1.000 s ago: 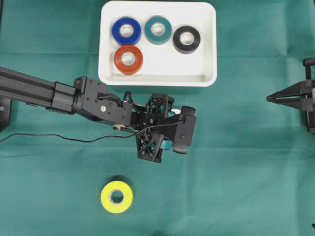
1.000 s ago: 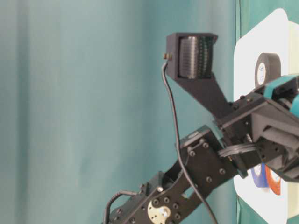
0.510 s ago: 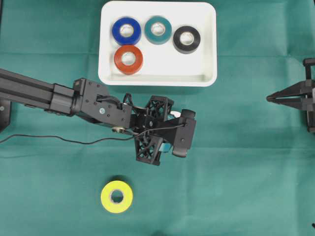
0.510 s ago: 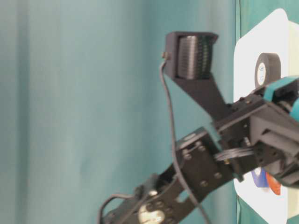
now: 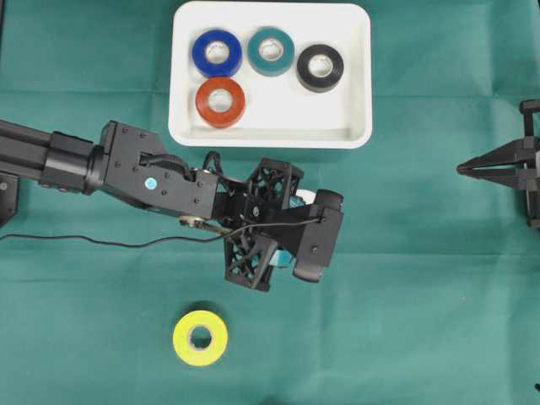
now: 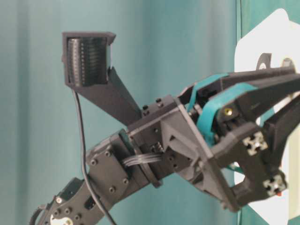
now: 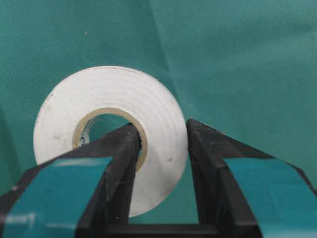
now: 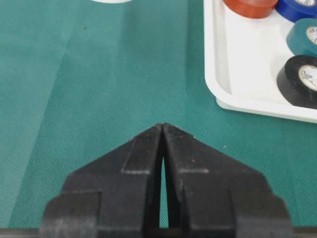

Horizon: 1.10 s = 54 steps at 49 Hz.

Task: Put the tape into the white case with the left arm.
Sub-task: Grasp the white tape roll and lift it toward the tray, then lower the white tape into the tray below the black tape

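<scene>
A green cloth [image 5: 422,278] covers the bench. The left arm [image 5: 110,164] reaches in from the left edge of the overhead view, a thin black cable [image 5: 101,243] trailing beside it. Its left hand [image 7: 161,158] sits near the middle of the cloth, clamped on a white tape [image 7: 111,134]: in the wrist view one teal-striped finger [image 7: 106,163] passes through the roll's core and the other presses the outer rim, so the wall of the roll is pinched between them. From overhead only a sliver of this tape [image 5: 304,197] shows, mostly hidden under the hand and the wrist camera. It is outside the white case [image 5: 359,76], on its near side and close to its near rim.

Nearer than the arm, a yellow tape [image 5: 200,337] lies flat on the cloth, well apart from the hand.

The case sits at the far side of the bench, holding four rolls lying flat: a blue tape [image 5: 217,52] and, just nearer, a red tape [image 5: 220,102], then a teal tape [image 5: 271,51] and a black tape [image 5: 320,67] to the right.

At the right edge the right hand [image 8: 163,126] rests over bare cloth, fingers together at the tips, holding nothing, well apart from the case
</scene>
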Each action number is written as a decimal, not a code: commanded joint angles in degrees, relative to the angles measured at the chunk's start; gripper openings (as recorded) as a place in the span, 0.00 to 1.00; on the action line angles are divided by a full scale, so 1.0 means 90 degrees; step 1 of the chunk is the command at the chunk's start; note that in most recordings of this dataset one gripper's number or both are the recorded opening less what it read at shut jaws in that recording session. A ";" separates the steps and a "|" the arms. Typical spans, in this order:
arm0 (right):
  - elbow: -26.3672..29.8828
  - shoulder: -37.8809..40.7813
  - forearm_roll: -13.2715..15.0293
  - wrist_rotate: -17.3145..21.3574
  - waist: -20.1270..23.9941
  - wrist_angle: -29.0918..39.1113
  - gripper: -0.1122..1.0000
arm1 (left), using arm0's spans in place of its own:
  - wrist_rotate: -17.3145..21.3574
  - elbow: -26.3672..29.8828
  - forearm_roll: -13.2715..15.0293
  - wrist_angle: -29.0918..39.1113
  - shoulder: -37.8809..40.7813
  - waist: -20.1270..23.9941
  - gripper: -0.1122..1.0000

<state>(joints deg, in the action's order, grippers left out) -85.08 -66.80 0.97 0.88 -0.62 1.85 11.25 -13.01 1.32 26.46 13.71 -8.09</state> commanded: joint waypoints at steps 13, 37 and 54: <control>0.0068 0.0049 0.0010 0.0000 0.0000 -0.0068 0.01 | 0.0313 0.0146 -0.0020 -0.0059 -0.0225 0.0801 0.35; 0.0068 0.0049 0.0010 0.0000 -0.0010 -0.0068 0.01 | 0.1094 0.0518 -0.0020 -0.0293 0.0205 0.1973 0.35; 0.0068 0.0049 0.0010 0.0000 0.0000 -0.0068 0.01 | 0.1074 0.0693 -0.0020 -0.0283 0.0332 0.2061 0.35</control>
<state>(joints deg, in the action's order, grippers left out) -85.08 -66.80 0.97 0.88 -0.62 1.85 21.01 -8.53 1.32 24.26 18.11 10.46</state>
